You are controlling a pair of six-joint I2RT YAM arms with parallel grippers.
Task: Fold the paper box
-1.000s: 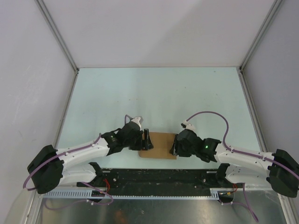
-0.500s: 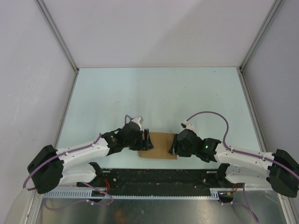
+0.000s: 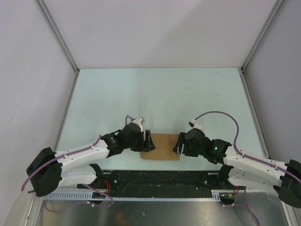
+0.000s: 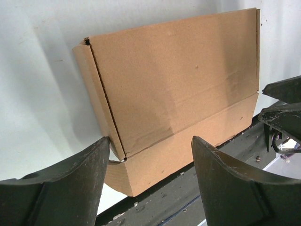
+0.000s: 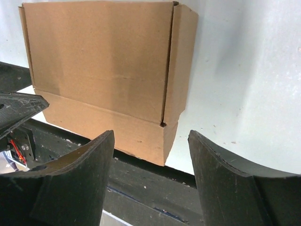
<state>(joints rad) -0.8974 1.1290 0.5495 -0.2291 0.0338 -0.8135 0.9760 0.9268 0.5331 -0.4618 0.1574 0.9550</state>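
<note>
**A:** What could have gone wrong from there?

**B:** Starting nearest the bases: the paper box (image 3: 162,147) lay at the near edge of the table (image 3: 160,94), its near side along the black rail (image 3: 160,178), between the two grippers. The left gripper (image 3: 148,140) stood at its left end with jaws spread and nothing pinched. In its wrist view, one finger (image 4: 70,183) sat just beside the box's near left corner. The right gripper (image 3: 179,144) stood at the right end, jaws likewise apart and holding nothing.

**A:** So the box was loose.

**B:** Yes. My guess is that a push from one side alone would have skidded or turned it. Any nudge toward the bases could have tipped it onto the rail. The narrow end flaps (image 5: 181,66) looked only creased, so the thin card might have sprung back, or buckled under a hard pinch.

**A:** Any print on it?

**B:** None that could be read. It was plain brown card on every face shown, with no logo or label. Farther off there was only bare table and blank grey walls (image 3: 155,33).
</note>
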